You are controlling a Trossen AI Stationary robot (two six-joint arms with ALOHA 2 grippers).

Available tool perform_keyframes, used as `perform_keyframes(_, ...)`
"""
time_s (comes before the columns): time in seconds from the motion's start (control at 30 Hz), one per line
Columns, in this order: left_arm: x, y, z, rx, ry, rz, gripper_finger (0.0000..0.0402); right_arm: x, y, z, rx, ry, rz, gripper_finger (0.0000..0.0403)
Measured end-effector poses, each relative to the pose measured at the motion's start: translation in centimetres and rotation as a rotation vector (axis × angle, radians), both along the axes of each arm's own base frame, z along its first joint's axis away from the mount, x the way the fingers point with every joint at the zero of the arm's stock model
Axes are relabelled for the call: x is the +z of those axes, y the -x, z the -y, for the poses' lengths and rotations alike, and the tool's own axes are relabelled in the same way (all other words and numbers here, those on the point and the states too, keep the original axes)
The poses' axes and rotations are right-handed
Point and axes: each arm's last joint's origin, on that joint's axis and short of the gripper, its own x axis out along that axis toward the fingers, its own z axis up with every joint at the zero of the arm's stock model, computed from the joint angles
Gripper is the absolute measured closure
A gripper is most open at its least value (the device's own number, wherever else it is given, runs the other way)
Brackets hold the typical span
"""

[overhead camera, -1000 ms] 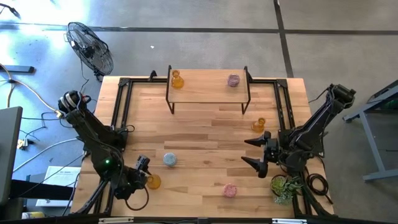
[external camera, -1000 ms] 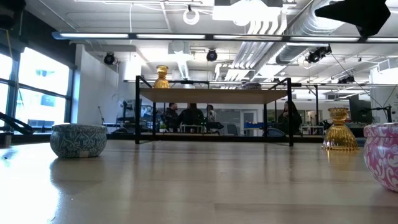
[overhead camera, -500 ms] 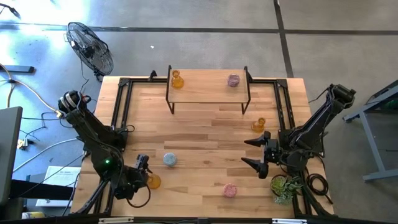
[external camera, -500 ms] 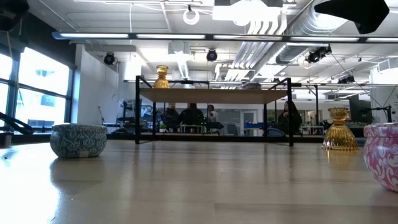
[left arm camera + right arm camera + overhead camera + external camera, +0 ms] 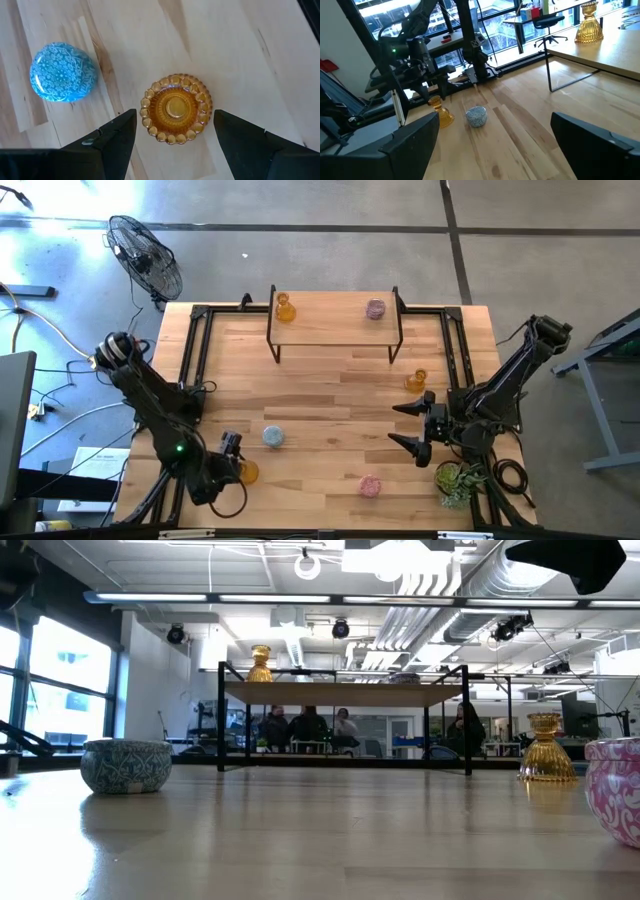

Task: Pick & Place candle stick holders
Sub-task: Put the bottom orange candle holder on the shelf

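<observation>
Six glass candle stick holders: three ribbed amber, two pink, one patterned pale blue. Amber holder (image 5: 176,109), beaded round rim, upright on pale wood worktop (image 5: 330,380) between spread, untouching jaws of left gripper (image 5: 175,127); right gripper (image 5: 410,426) released, apart

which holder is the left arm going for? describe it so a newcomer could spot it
Start at the wooden table and go to its front-left corner, where the left gripper hangs open. Right under it, between the fingers, stands an amber holder, apart from both. The blue holder sits beside it; the other two amber ones stand farther away.
</observation>
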Motion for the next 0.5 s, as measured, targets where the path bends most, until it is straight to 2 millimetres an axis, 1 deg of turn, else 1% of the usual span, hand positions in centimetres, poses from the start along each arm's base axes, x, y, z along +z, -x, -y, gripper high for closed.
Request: perform_keyframes(0.5, 0.03, -0.33, 0.35, 0.008, 0.016, 0.044, 0.014, -0.01, 0.0, 0.0, 0.0, 0.001, -0.001, 0.0024)
